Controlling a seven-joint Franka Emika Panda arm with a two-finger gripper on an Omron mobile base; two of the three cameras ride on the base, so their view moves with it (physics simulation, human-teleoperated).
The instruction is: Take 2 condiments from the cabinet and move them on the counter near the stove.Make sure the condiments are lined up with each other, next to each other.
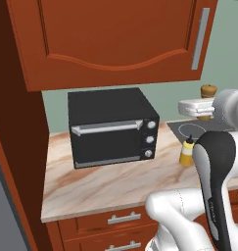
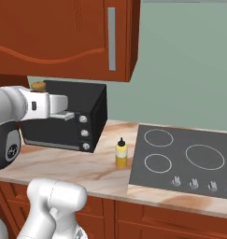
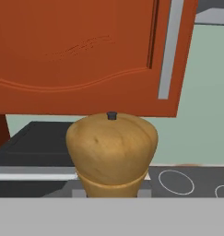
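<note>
Your gripper is clamping the wooden pepper-mill shaker in the air below the closed cabinet, while the yellow squeeze bottle is standing on the counter beside the stove.

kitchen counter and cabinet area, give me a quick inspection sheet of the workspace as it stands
surface: marble counter on wooden base cabinets, stove set in at its right.
job's things: yellow squeeze bottle upright on the counter beside the stove's left edge; wooden shaker held up in the air, not yet set down; cabinet door closed.
clutter: black toaster oven on the counter, left of the bottle.
grippers: gripper in front of the toaster oven, jaws shut on the wooden shaker.
cables: nothing seen.
surroundings: green wall behind the stove, drawers under the counter.
</note>
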